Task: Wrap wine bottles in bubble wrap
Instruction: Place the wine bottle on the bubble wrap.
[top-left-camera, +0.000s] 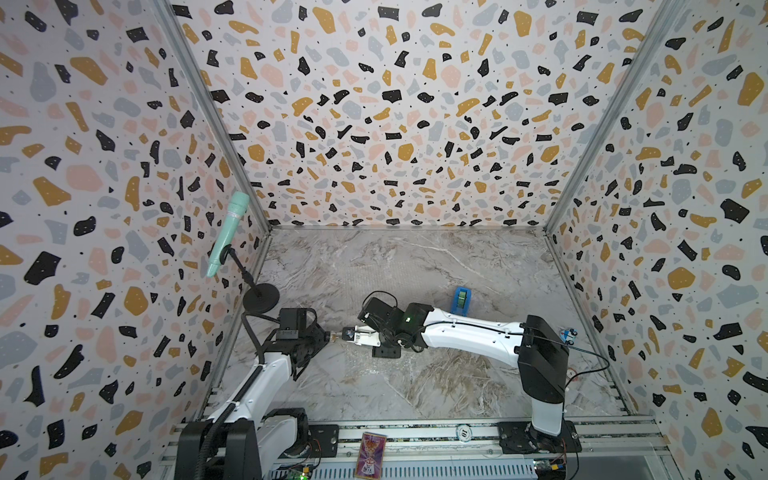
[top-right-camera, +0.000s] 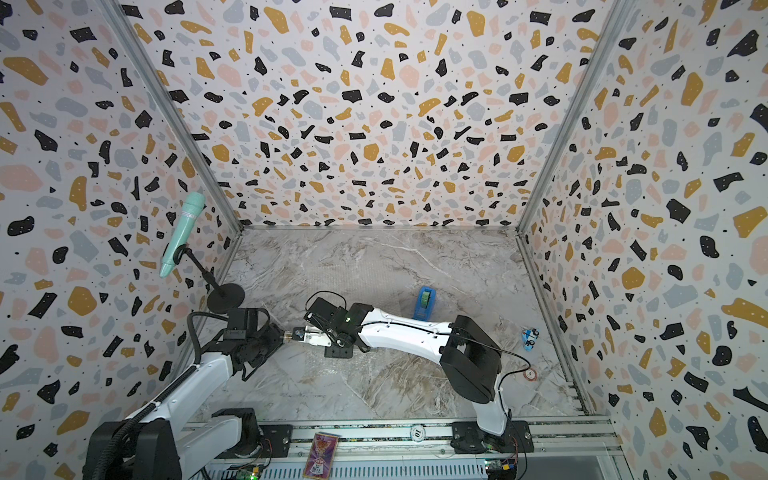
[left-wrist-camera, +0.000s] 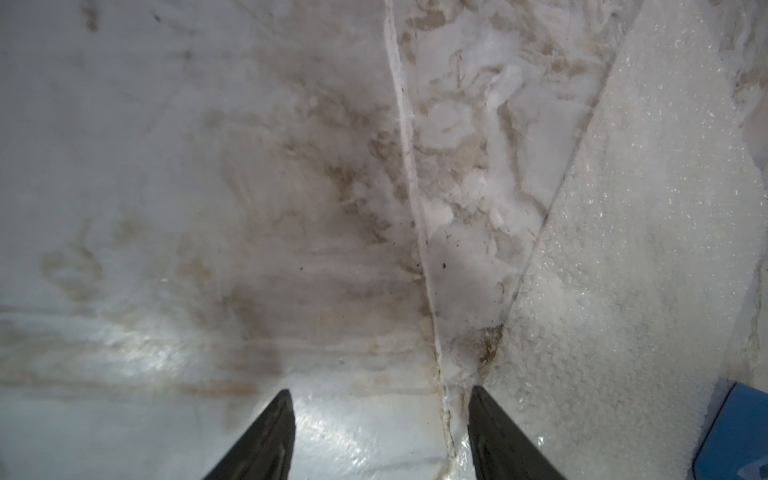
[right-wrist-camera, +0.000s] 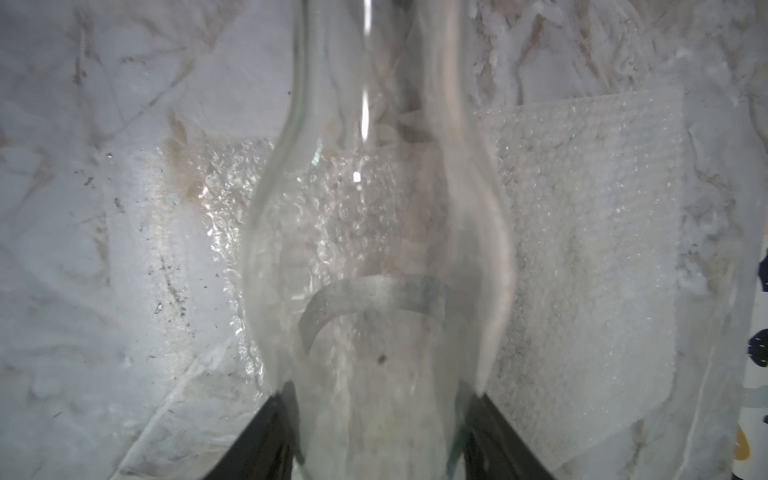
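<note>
Right pincer (right-wrist-camera: 380, 399) is clamped on the bottle (right-wrist-camera: 374, 232), carried over the wrap (right-wrist-camera: 582, 249). Left pincer (left-wrist-camera: 380, 395) gapes empty at the wrap's edge. The smart play is to set the bottle square across the wrap near one edge, then roll. The table (top-left-camera: 457, 270) is glossy marble, with speckled walls (top-left-camera: 374, 104) around it and a tape dispenser (top-left-camera: 461, 300) near the wrap.

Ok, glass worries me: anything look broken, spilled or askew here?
Nothing stands out: the bottle looks intact, clamped in the right gripper over the bubble wrap; the left gripper is open and empty.
</note>
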